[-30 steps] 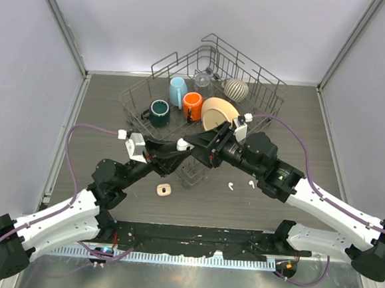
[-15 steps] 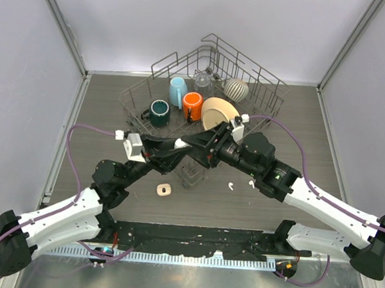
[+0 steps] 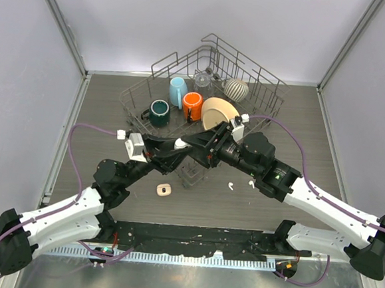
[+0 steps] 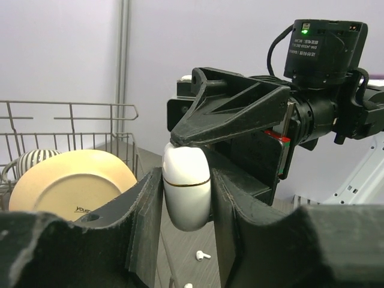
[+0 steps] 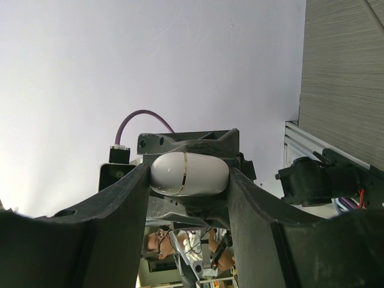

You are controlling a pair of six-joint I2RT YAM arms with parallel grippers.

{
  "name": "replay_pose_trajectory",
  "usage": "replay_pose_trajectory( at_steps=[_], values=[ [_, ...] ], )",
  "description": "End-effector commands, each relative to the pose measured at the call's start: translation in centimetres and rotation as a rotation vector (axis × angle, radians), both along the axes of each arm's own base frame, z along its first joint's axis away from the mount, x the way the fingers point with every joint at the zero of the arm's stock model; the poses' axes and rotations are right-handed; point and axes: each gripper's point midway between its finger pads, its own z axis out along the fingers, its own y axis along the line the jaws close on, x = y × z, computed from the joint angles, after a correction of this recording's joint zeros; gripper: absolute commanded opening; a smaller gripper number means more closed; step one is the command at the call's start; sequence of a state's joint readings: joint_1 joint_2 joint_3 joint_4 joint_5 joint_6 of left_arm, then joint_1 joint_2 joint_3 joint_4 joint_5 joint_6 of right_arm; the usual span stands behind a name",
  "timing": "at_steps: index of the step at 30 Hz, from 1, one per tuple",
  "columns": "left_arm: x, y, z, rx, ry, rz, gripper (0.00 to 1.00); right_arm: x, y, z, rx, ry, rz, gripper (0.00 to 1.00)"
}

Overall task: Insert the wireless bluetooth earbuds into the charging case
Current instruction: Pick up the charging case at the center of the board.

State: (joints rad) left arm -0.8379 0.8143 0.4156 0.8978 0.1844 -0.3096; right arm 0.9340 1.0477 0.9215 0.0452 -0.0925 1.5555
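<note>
The closed white charging case (image 3: 180,144) with a thin gold seam is held in the air between both arms, above the table's middle. My left gripper (image 3: 176,147) is shut on its sides, as the left wrist view (image 4: 187,201) shows around the case (image 4: 187,183). My right gripper (image 3: 188,144) is shut on the case's two ends, as the right wrist view (image 5: 189,183) shows around the case (image 5: 189,173). Two white earbuds (image 3: 230,185) (image 3: 251,184) lie on the table below the right arm. One earbud (image 4: 202,255) shows under the case.
A wire dish rack (image 3: 264,83) at the back holds a dark green mug (image 3: 159,112), a light blue mug (image 3: 177,91), an orange mug (image 3: 193,105), a cream plate (image 3: 218,113) and a striped bowl (image 3: 236,89). A small beige piece (image 3: 163,190) is on the table and a clear glass (image 3: 191,176) is in the rack.
Both grippers, joined at the case, have shifted slightly to the left. The earbuds have not moved.
</note>
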Motion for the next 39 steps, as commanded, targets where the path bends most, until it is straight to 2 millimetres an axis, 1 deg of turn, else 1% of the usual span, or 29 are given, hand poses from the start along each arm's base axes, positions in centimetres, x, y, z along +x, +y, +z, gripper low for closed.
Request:
replay_pose_trajectory(
  at_steps=[1,2,3,7,11,14,16,17,18,19,20,21,22,23,24,25,26,27,29,31,32,33,34,35,36,37,38,39],
  values=[
    [-0.3,0.2,1.6,-0.04,-0.046,-0.004,0.36,-0.3,0.0,2.2,0.061,-0.043,0.012,0.01],
    [-0.2,0.2,1.6,-0.04,-0.043,0.0,0.31,-0.3,0.0,2.1,0.06,-0.04,0.012,0.01],
    [-0.2,0.1,1.6,-0.04,-0.043,-0.001,0.28,-0.3,0.0,2.2,0.061,-0.043,0.01,0.01],
    [-0.2,-0.1,1.5,-0.032,-0.043,-0.009,0.25,-0.3,0.0,2.4,0.062,-0.047,0.012,0.01],
    [-0.1,-0.2,1.5,-0.029,-0.04,-0.009,0.09,-0.4,0.0,2.5,0.064,-0.047,0.015,0.01],
    [-0.1,-0.3,1.4,-0.026,-0.038,-0.011,0.0,-0.4,0.1,2.5,0.067,-0.049,0.017,0.01],
    [0.2,0.0,1.4,-0.036,-0.031,0.007,0.0,-0.4,0.1,2.6,0.065,-0.06,0.02,0.01],
    [0.2,0.2,1.5,-0.048,-0.028,0.014,0.0,-0.5,0.0,2.8,0.065,-0.072,0.019,0.07],
    [0.3,0.4,1.1,-0.056,-0.017,0.022,0.0,-0.4,-0.2,2.9,0.055,-0.084,0.012,0.14],
    [0.4,0.9,1.7,-0.093,-0.019,0.036,0.0,-0.4,-0.3,2.9,0.035,-0.111,0.007,0.21],
    [0.3,1.1,1.8,-0.106,-0.021,0.039,0.0,-0.4,-0.7,3.2,0.017,-0.144,-0.006,0.36],
    [0.2,1.3,1.4,-0.108,-0.022,0.042,0.0,-0.1,-1.2,3.4,-0.014,-0.155,-0.034,0.46],
    [-0.2,1.8,2.0,-0.138,-0.042,0.042,0.0,0.1,-1.7,3.0,-0.05,-0.163,-0.052,0.54],
    [-0.5,1.9,2.0,-0.145,-0.054,0.037,0.0,0.2,-2.1,3.1,-0.08,-0.21,-0.064,0.68],
    [-0.6,2.1,1.6,-0.145,-0.056,0.036,0.0,-0.2,-2.7,3.8,-0.087,-0.229,-0.072,0.71],
    [-1.0,2.5,2.1,-0.17,-0.076,0.036,0.0,0.3,-3.3,4.0,-0.1,-0.248,-0.109,0.75],
    [-1.1,2.7,2.2,-0.176,-0.084,0.035,0.0,0.3,-3.7,4.2,-0.119,-0.28,-0.117,0.8],
    [-1.4,2.8,2.0,-0.178,-0.091,0.029,0.0,0.1,-4.1,4.5,-0.126,-0.296,-0.123,0.82],
    [-2.3,2.9,2.4,-0.176,-0.135,0.009,0.0,0.0,-4.5,4.7,-0.143,-0.325,-0.125,0.82],
    [-3.4,2.5,2.2,-0.14,-0.188,-0.036,0.0,-0.6,-4.5,5.1,-0.173,-0.383,-0.092,0.83],
    [-3.9,2.6,2.5,-0.135,-0.215,-0.047,0.0,-0.7,-4.6,5.8,-0.184,-0.414,-0.084,0.83],
    [-4.4,2.4,2.2,-0.11,-0.23,-0.07,0.0,-0.6,-4.5,4.3,-0.263,-0.415,-0.065,0.83],
    [-4.6,2.4,2.3,-0.106,-0.238,-0.074,0.0,-1.2,-4.1,3.8,-0.291,-0.428,-0.018,0.83],
    [-5.1,2.6,2.6,-0.105,-0.259,-0.08,0.0,-1.4,-4.4,3.4,-0.337,-0.423,0.001,0.83],
    [-5.4,2.4,2.3,-0.075,-0.277,-0.089,0.0,-1.4,-4.4,3.0,-0.375,-0.444,0.015,0.83],
    [-5.6,2.5,2.3,-0.065,-0.286,-0.093,0.0,-1.7,-4.3,2.8,-0.39,-0.458,0.031,0.83],
    [-6.0,2.8,2.8,-0.069,-0.305,-0.094,0.0,-2.0,-4.5,2.7,-0.405,-0.467,0.045,0.83],
    [-6.0,2.6,2.4,-0.043,-0.306,-0.097,0.0,-2.2,-4.6,2.7,-0.421,-0.494,0.056,0.83]
  ],
)
